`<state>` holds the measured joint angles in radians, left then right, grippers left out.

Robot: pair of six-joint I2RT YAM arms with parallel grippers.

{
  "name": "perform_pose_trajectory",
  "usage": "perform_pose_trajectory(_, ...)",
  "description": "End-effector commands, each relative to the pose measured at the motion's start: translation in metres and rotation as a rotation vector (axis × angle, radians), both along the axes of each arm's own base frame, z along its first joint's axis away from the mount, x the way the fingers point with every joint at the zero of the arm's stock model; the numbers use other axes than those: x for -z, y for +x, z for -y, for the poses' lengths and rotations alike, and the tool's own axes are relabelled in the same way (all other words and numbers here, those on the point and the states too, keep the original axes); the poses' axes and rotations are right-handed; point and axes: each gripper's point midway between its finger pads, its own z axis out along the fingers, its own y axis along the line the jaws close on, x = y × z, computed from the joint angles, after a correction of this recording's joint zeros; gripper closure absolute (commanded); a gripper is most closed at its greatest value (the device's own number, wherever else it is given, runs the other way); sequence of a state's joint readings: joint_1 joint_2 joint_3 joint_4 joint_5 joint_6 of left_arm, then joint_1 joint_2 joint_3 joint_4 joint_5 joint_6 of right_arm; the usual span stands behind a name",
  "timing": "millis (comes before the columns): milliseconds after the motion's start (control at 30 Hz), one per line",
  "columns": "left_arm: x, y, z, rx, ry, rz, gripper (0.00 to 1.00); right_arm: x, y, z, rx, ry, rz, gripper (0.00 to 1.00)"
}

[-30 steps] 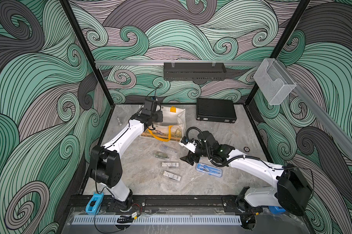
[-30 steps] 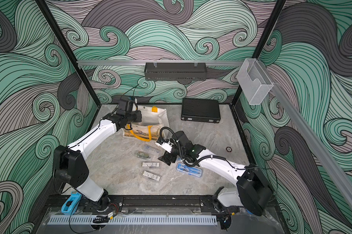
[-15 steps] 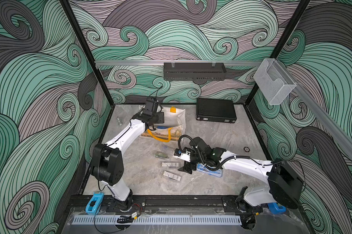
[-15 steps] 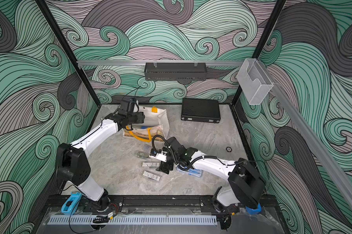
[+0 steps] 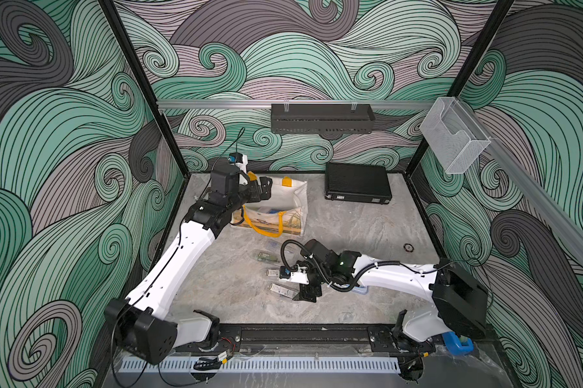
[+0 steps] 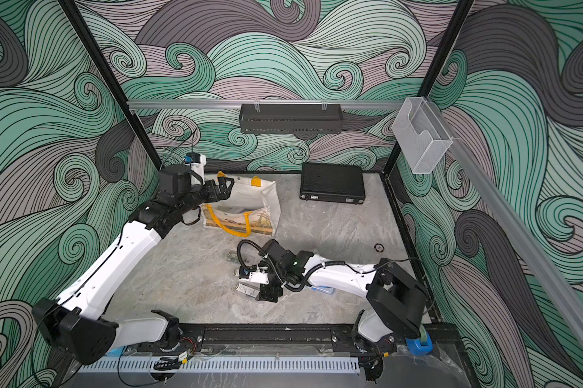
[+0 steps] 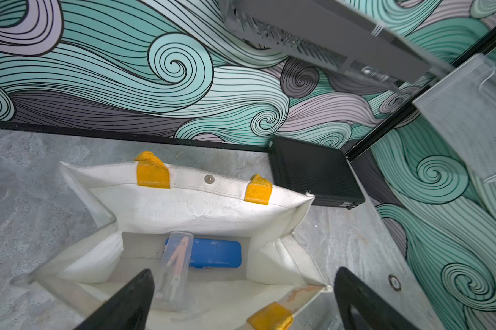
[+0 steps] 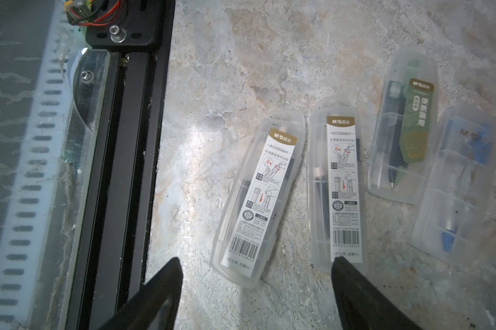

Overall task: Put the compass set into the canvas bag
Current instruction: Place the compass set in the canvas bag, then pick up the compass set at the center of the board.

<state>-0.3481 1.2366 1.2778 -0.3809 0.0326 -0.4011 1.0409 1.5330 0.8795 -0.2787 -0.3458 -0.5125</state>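
On the white label (image 8: 266, 197) of one clear compass case (image 8: 229, 225): "M&G" on a gold band, then "ACS908A1", then a barcode (image 8: 242, 251) with digits too small to read. Same brand and "ACS908A1" on the neighbouring case (image 8: 338, 185). On the green-labelled case (image 8: 404, 128): "M&G" plus Chinese characters. Faint "M&G" on the blue-compass case (image 8: 466, 183).

I work in a lab robot cell. Wave-printed wall panels (image 5: 317, 50) in black frame posts (image 5: 140, 84) box in my stone-look bench (image 5: 367, 228). My left arm (image 5: 179, 265) and right arm (image 5: 401, 278) are mounted on a black rail (image 5: 303, 334) along its front.
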Motion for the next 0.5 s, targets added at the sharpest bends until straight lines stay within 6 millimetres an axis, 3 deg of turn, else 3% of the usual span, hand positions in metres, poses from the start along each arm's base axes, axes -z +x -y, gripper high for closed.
perform_pose_trajectory(0, 0.021, -0.017, -0.013, -0.064, -0.036, -0.078, 0.01, 0.006, -0.004, -0.002, 0.003, -0.046, -0.012, 0.20)
perform_pose_trajectory(300, 0.054, -0.075, -0.041, -0.147, -0.087, -0.148, 0.01, 0.032, -0.005, -0.009, 0.077, -0.160, -0.036, 0.22)
perform_pose_trajectory(467, 0.065, -0.096, -0.050, -0.166, -0.111, -0.154, 0.01, 0.047, -0.002, -0.013, 0.118, -0.202, -0.044, 0.24)
